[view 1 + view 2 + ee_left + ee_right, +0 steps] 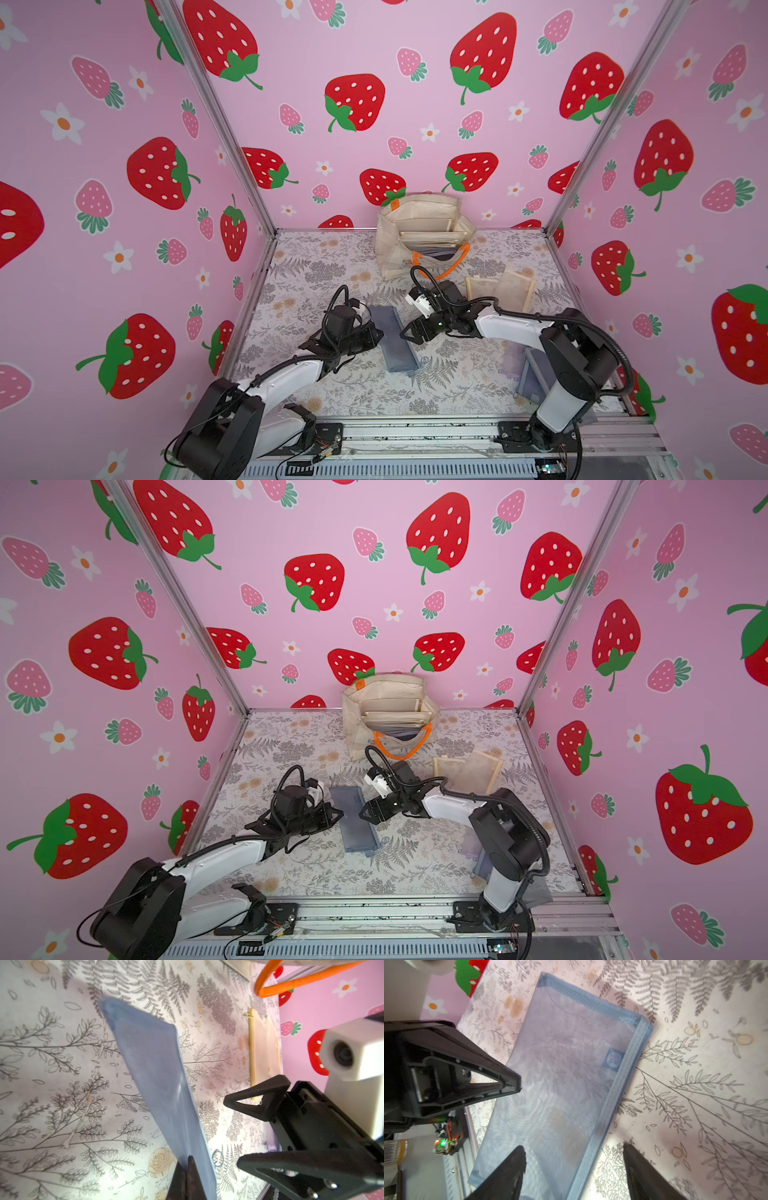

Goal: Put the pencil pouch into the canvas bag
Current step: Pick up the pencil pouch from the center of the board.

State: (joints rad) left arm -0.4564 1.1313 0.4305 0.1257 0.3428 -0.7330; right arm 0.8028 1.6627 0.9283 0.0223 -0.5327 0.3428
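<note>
**2 white-and-black arms, cables all over**

Left arm point(286, 374) and right arm point(511, 328) both wear glossy white shells over chunky matte black joints. Ribbed black cable point(625, 361) loops off each. The right gripper point(232, 1132) has black triangular fingers point(301, 1160) with see-through cutouts, silver screws point(330, 1185), and a boxy white camera point(353, 1053) with a round lens. Black base plates point(328, 434) sit around 7 and 5 o'clock in a top view.
</note>
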